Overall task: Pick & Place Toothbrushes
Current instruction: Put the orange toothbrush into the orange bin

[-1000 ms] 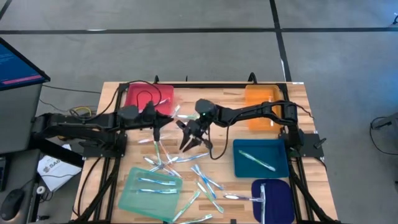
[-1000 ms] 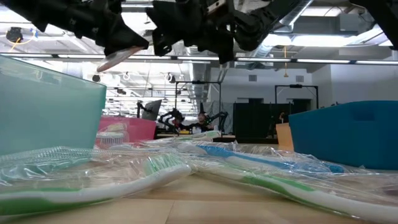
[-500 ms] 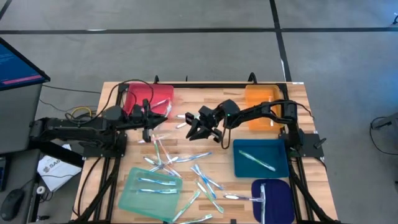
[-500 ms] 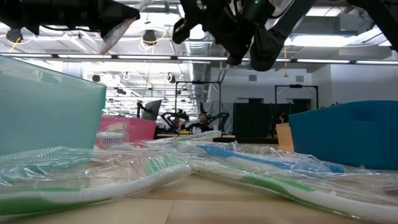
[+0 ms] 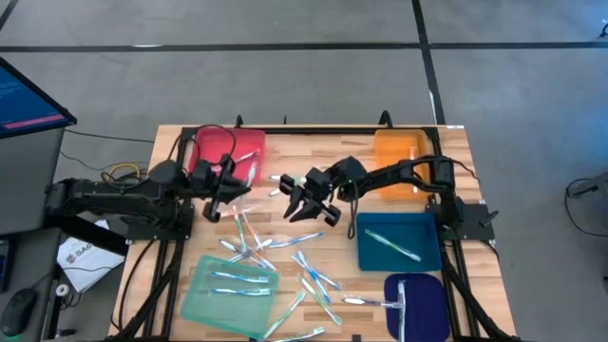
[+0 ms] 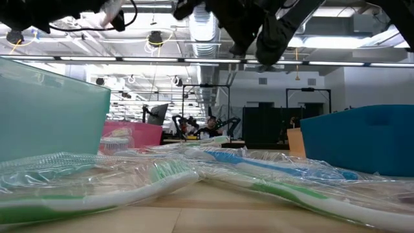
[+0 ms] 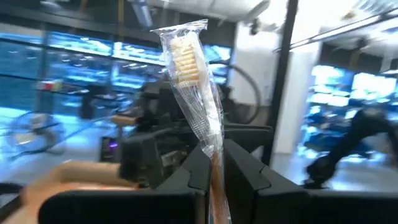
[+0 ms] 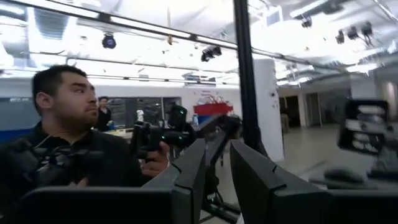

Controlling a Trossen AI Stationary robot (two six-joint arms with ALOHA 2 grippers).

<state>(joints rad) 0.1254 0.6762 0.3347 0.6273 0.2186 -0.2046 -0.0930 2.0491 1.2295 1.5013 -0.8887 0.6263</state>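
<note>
Above the table's left middle, by the red tray [image 5: 204,142], my left gripper [image 5: 226,180] is shut on a toothbrush [image 7: 196,106] in a clear wrapper. That toothbrush also shows at the low view's top left [image 6: 111,8]. My right gripper [image 5: 306,195] hangs over the table's middle. Its fingers [image 8: 252,180] stand a narrow gap apart with nothing between them. Several wrapped toothbrushes [image 5: 304,275] lie loose on the wood. Others lie in the teal tray [image 5: 195,304], the blue tray [image 5: 423,228] and the dark blue tray [image 5: 427,309]. My left gripper pinches the toothbrush's handle [image 7: 216,171] between its two fingers, through the clear wrapper. The fingers come from the table's left, slanting upward, and lie across the toothbrush. The bristled head [image 7: 185,59] sticks out past the fingertips. The toothbrush is lifted clear of the table.
An orange tray [image 5: 399,166] stands at the far right, and black cables loop over the red tray. A monitor [image 5: 28,104] stands off the table's left side. A person [image 8: 62,143] stands in the room beyond the table. Bare wood lies along the far edge between the red and orange trays.
My left gripper has risen and drawn back toward the table's left edge. It has tipped from pointing down to slanting upward, and the toothbrush has gone with it. My right gripper has risen higher above the table, tipped upward and shifted toward the right and far side.
</note>
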